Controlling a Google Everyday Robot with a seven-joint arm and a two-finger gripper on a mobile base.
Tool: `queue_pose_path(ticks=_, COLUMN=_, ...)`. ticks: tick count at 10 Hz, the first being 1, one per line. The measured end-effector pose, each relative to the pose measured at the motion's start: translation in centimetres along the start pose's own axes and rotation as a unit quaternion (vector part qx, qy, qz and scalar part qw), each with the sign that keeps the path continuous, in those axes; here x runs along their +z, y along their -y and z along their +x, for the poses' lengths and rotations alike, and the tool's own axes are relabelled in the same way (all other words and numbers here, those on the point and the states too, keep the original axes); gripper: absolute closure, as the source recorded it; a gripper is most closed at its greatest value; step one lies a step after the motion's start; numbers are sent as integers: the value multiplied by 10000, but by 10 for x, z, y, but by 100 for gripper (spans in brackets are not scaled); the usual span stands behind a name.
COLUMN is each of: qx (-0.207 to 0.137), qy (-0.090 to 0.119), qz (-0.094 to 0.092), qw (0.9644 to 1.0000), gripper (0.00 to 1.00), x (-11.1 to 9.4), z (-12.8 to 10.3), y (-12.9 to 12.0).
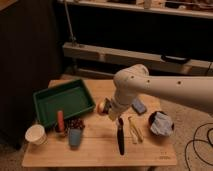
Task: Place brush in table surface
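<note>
At the near edge of the table surface (100, 152) stood a white cup (36, 134) and a blue-grey cup (75, 137). The brush (120, 138) was held roughly level, though whether its free end touched the planks was unclear, the gripper (119, 120) clamped on its other end, fingers shut on it. Pale wooden utensils (134, 130) lay just beside. Farther back sat the green tray (64, 100).

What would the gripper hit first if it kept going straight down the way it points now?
The gripper, shut on the brush, points down at the table surface. The brush would likely meet the bare wood first; whether it already touches is unclear.
</note>
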Motion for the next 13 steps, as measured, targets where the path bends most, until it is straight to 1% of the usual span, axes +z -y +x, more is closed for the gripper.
queue_pose_path(ticks=2, qx=57, qy=-94, qz=-184, qw=9998, gripper=100, x=31, z=-12, y=2)
queue_pose_path(ticks=3, qx=84, qy=-129, qz=-323, qw=9994, gripper=100, x=48, z=-21, y=1)
queue_pose_path(ticks=5, qx=97, qy=-195, qz=-496, qw=9985, gripper=100, x=66, z=-23, y=-3)
queue_pose_path(ticks=6, qx=93, qy=-214, qz=-551, qw=9982, gripper=100, x=73, z=-23, y=-7)
queue_pose_path(ticks=7, qx=81, qy=-291, qz=-615, qw=9976, gripper=100, x=86, z=-21, y=-13)
queue_pose_path(ticks=10, qx=20, qy=-474, qz=-677, qw=9966, gripper=100, x=111, z=-19, y=-29)
queue_pose_path(ticks=12, qx=18, qy=-621, qz=-650, qw=9959, gripper=100, x=122, z=-9, y=-37)
queue_pose_path(ticks=13, qx=7, qy=-662, qz=-627, qw=9958, gripper=100, x=132, z=-4, y=-45)
